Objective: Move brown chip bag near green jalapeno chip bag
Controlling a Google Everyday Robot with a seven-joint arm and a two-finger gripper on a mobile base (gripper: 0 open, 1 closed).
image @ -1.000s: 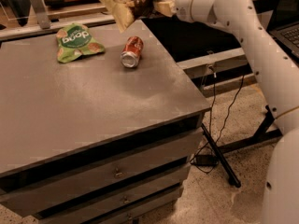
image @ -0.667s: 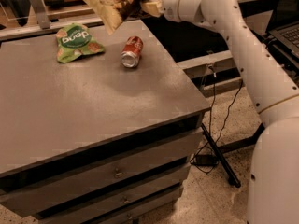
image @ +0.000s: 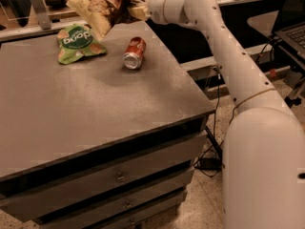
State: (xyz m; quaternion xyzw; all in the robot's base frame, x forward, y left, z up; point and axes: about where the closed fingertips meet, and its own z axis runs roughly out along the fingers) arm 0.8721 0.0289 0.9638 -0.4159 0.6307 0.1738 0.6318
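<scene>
The brown chip bag (image: pixel 102 6) is crinkly, dark brown and cream-yellow, and hangs in the air over the table's far edge. My gripper (image: pixel 136 7) is shut on its right end, at the tip of my white arm reaching in from the right. The green jalapeno chip bag (image: pixel 77 42) lies flat on the grey table (image: pixel 95 109) at the far left, just below and left of the held bag.
A red soda can (image: pixel 134 53) lies on its side on the table, right of the green bag and below the gripper. The table has drawers in front. A laptop (image: pixel 291 25) sits at the far right. Cables lie on the floor to the right.
My gripper has carried the brown chip bag leftward, closer to the green bag. The green bag and the can have not moved.
</scene>
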